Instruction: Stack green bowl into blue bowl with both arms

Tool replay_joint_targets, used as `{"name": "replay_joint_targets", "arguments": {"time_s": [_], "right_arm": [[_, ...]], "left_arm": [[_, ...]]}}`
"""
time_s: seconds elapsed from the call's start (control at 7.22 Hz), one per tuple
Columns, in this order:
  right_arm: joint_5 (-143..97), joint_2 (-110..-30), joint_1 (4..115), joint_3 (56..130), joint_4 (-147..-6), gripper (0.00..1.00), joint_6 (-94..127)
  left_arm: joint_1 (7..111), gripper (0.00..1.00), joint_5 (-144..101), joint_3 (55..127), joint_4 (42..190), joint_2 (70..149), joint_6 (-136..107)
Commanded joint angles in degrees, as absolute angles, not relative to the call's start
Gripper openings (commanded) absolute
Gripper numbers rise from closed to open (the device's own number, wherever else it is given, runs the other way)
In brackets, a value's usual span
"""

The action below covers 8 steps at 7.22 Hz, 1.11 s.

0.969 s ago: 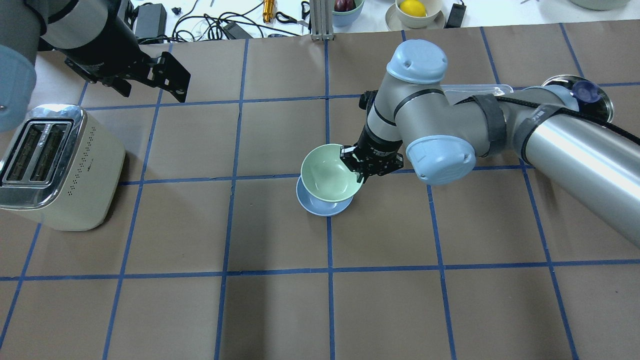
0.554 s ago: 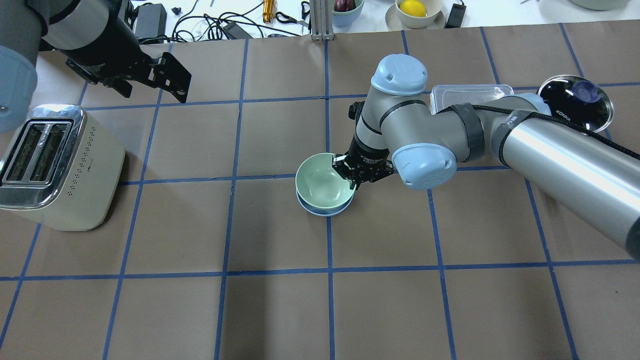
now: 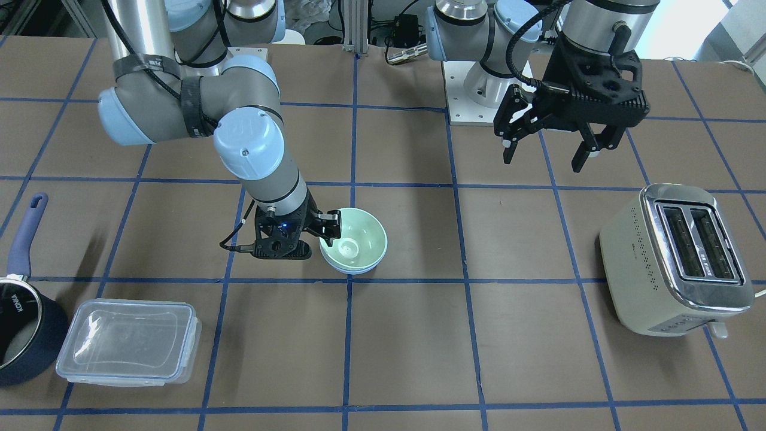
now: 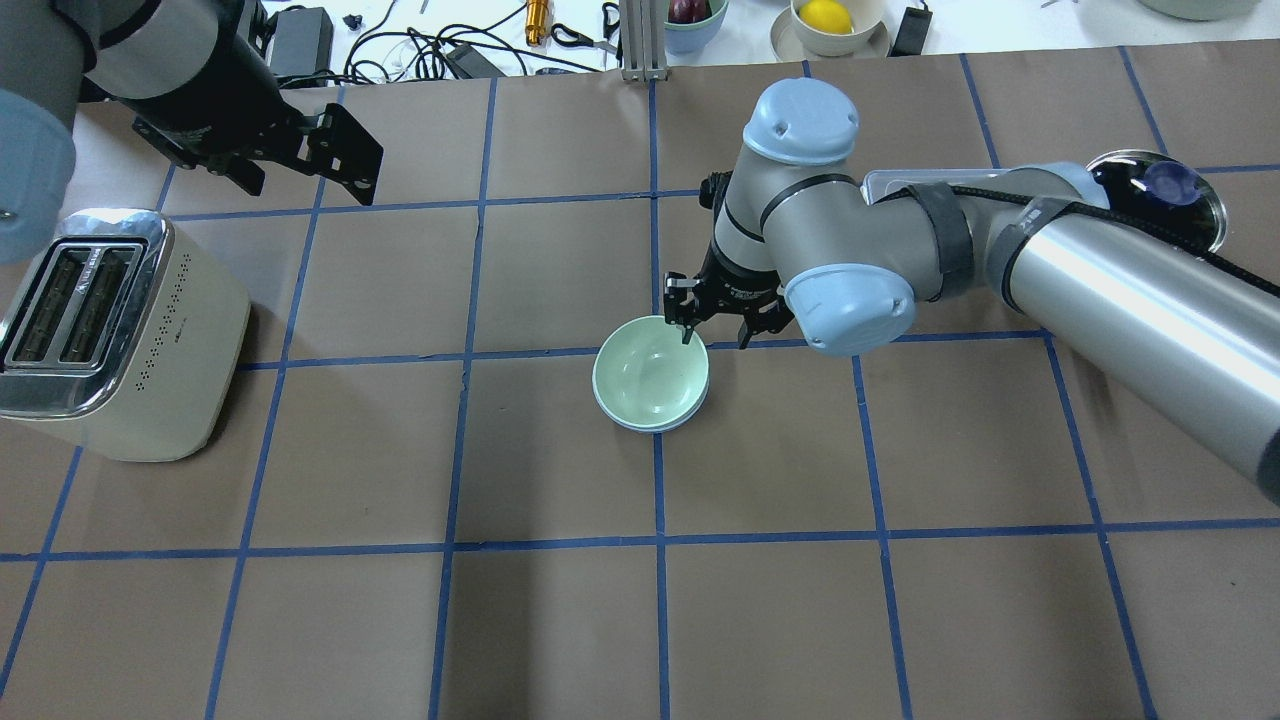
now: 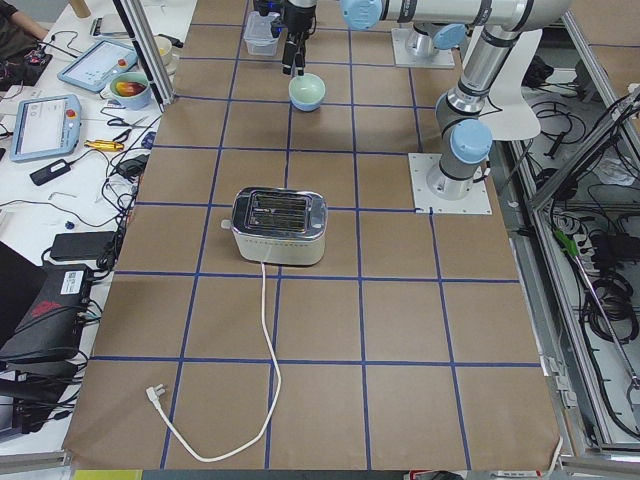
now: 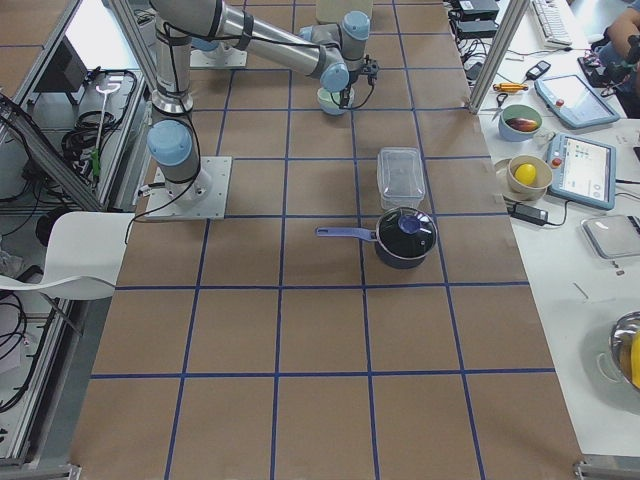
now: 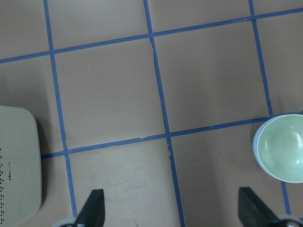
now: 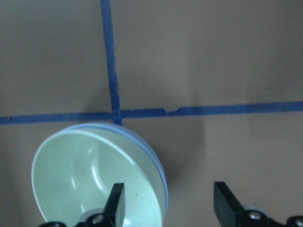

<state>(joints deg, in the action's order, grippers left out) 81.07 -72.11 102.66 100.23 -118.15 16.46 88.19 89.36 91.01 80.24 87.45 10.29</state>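
- The right fingers (image 4: 686, 320) are spread wide and grip nothing. They straddle the rim of the green bowl (image 4: 648, 375) on its side nearer the robot's right arm (image 4: 1100, 290).
- In the right wrist view one finger (image 8: 115, 201) hangs over the inside of the green bowl (image 8: 85, 179), and the other is outside it, over the bare surface. Whether the inner one touches the bowl cannot be told.
- The green bowl sits upright, nested inside the blue bowl (image 4: 652, 428), of which only a thin rim shows around and below it.
- From the front camera the pair reads the same: the green bowl (image 3: 359, 239) sits in the blue bowl (image 3: 353, 270), with the right fingers (image 3: 331, 224) at its edge.
- The stacked bowls stand near the middle of the brown surface (image 4: 560, 620), just beside a crossing of blue tape lines.
- The left fingers (image 3: 510, 146) are also parted and hold nothing. They hang above the surface, well apart from the bowls.
- The left wrist camera looks straight down between its fingers (image 7: 92, 210), with the green bowl (image 7: 284, 151) at the right edge of the view.
- A cream toaster (image 4: 150, 340) stands on the robot's left side.
- A dark saucepan (image 3: 24, 323) and a clear lidded container (image 3: 128, 341) sit side by side on its right, away from the bowls.
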Motion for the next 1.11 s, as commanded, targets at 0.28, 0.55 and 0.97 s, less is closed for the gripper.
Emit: {"name": "replay_joint_targets", "arguments": {"time_s": [0.28, 0.55, 0.97], "right_arm": [[87.3, -76.4, 97.6, 79.0, -87.0, 1.00, 9.2], [88.0, -82.2, 89.6, 78.8, -81.6, 1.00, -1.0], [88.2, -84.6, 87.1, 78.9, -81.5, 1.00, -2.4]], "left_arm": [[88.2, 1.00, 89.3, 91.1, 80.2, 87.5, 10.2], [88.2, 1.00, 89.4, 91.1, 80.2, 87.5, 10.2], [88.3, 1.00, 89.3, 91.6, 80.2, 87.3, 10.2]]}}
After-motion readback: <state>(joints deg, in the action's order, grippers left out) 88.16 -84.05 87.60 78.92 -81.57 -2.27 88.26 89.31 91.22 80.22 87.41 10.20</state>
